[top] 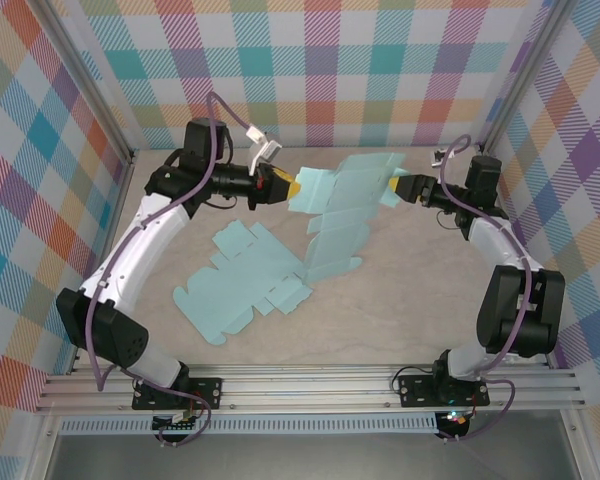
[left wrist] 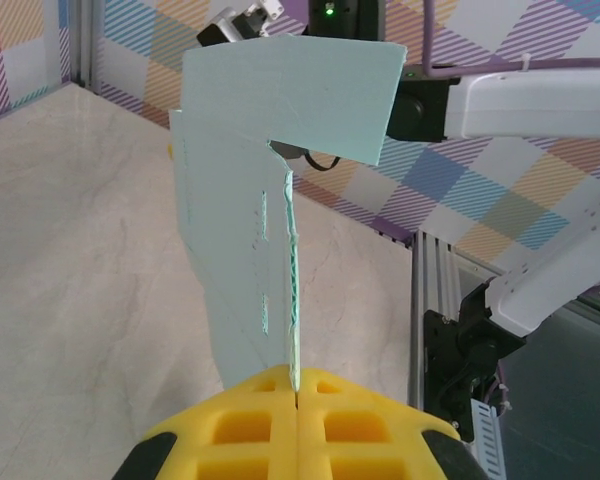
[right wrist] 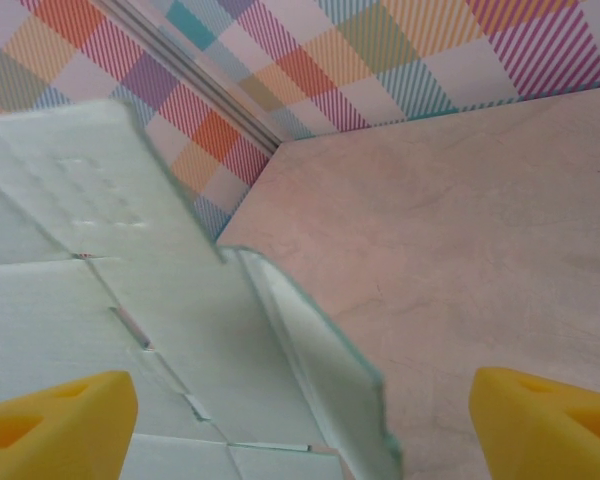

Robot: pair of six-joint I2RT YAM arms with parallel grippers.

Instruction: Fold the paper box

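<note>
Above the middle of the table [top: 420, 300], a pale teal blank [top: 338, 215] of the paper box hung in the air between the two arms, its lower end reaching down towards the tabletop. The left gripper [top: 292, 186] was clenched on the blank's left edge. In the left wrist view its yellow fingers [left wrist: 240, 425] were pressed together on the thin sheet [left wrist: 270, 150], which stood edge-on above them and showed a crease line and short slits. The right gripper [top: 400, 187] sat at the blank's right tab with its jaws released. In the right wrist view the two yellow fingertips [right wrist: 545, 420] stood wide apart, and the sheet's edge [right wrist: 80, 300] ran between them, clear of the right-hand pad. Whether the other pad touched the paper I could not tell. A second blank [top: 242, 288] lay flat on the table in front of the left arm, just beside the held one's lower end. Plaid walls [top: 330, 60] enclosed the table.
</note>
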